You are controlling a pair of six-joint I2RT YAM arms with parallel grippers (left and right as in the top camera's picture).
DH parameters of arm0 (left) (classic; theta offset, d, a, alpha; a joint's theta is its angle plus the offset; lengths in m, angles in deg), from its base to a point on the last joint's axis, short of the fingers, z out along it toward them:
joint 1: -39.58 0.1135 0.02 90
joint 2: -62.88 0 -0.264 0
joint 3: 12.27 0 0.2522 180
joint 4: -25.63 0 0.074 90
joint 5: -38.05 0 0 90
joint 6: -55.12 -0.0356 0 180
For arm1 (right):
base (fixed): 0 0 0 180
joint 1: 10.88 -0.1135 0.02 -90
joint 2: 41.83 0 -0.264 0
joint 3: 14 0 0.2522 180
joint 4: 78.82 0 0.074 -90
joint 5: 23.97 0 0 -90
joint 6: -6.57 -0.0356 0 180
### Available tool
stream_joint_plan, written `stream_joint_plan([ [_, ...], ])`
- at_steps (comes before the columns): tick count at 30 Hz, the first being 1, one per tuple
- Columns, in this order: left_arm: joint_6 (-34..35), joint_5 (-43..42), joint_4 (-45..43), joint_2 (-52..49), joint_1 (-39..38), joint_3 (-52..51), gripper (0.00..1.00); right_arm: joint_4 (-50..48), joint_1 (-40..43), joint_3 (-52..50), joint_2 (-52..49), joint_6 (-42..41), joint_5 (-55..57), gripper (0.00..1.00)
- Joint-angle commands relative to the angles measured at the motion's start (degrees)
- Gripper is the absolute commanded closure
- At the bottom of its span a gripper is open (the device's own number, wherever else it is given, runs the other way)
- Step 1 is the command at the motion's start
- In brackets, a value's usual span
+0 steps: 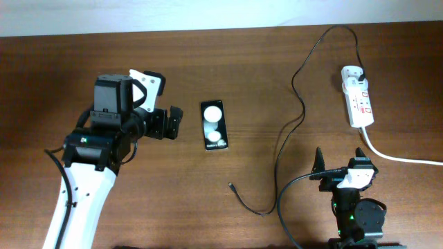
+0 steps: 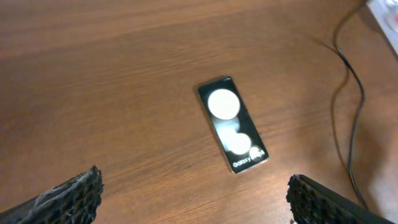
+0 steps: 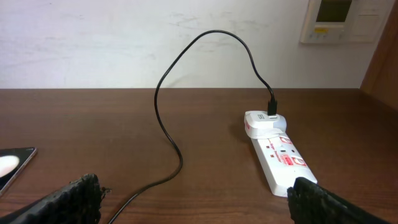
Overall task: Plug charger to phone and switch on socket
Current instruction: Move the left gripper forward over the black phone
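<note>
The black phone [image 1: 214,126] lies flat, screen up, near the table's middle; in the left wrist view the phone [image 2: 232,123] sits just ahead of my fingers. My left gripper [image 1: 174,123] hovers open just left of it, nothing between the jaws [image 2: 194,199]. The charger cable [image 1: 302,109] runs from the far end of the white socket [image 1: 358,97] in a loop, and its plug tip [image 1: 231,185] lies loose below the phone. My right gripper [image 1: 340,160] stands open and empty [image 3: 193,199] near the front, with the socket [image 3: 278,155] and cable [image 3: 163,118] ahead of it.
A thick white cord [image 1: 394,158] leaves the socket's near end toward the right edge. The cable [image 2: 357,99] crosses the wood right of the phone. A wall panel [image 3: 336,18] hangs behind the table. The phone's edge [image 3: 13,163] shows at far left.
</note>
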Motion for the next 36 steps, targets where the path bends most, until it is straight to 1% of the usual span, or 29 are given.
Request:
stream_joint_plan([
  [1,9.4,8.3,0.1,-0.3,-0.1,1.2,0.01,0.5,-0.5,-0.3,0.3,-0.2,-0.3,0.02],
  [2,11.9,8.8,0.1,-0.3,-0.1,1.2,0.01,0.5,-0.5,-0.3,0.3,-0.2,-0.3,0.02],
  [4,13.7,8.8,0.1,-0.3,-0.1,1.2,0.01,0.5,-0.5,-0.3,0.3,-0.2,-0.3,0.02],
  [14,13.7,8.8,0.3,-0.9,-0.1,1.1,0.01,0.5,-0.5,-0.3,0.3,-0.2,-0.3,0.02],
  [28,13.7,8.6,2.9,-11.4,-0.1,1.1,0.01,0.5,-0.5,-0.3,0.3,-0.2,-0.3,0.02],
  [31,16.2,8.6,4.6,-12.6,-0.1,1.1,0.01,0.5,-0.5,-0.3,0.3,-0.2,-0.3,0.01],
  [34,16.3,8.5,5.7,-14.2,-0.1,1.1,0.01,0.5,-0.5,-0.3,0.3,-0.2,-0.3,0.02],
  [35,16.3,7.1,5.9,-15.0,-0.2,1.1,0.04,0.5,-0.5,-0.3,0.3,-0.3,-0.3,0.02],
  [36,16.3,6.5,5.9,-15.5,-0.5,1.1,0.13,0.5,-0.5,-0.3,0.3,-0.2,-0.3,0.02],
])
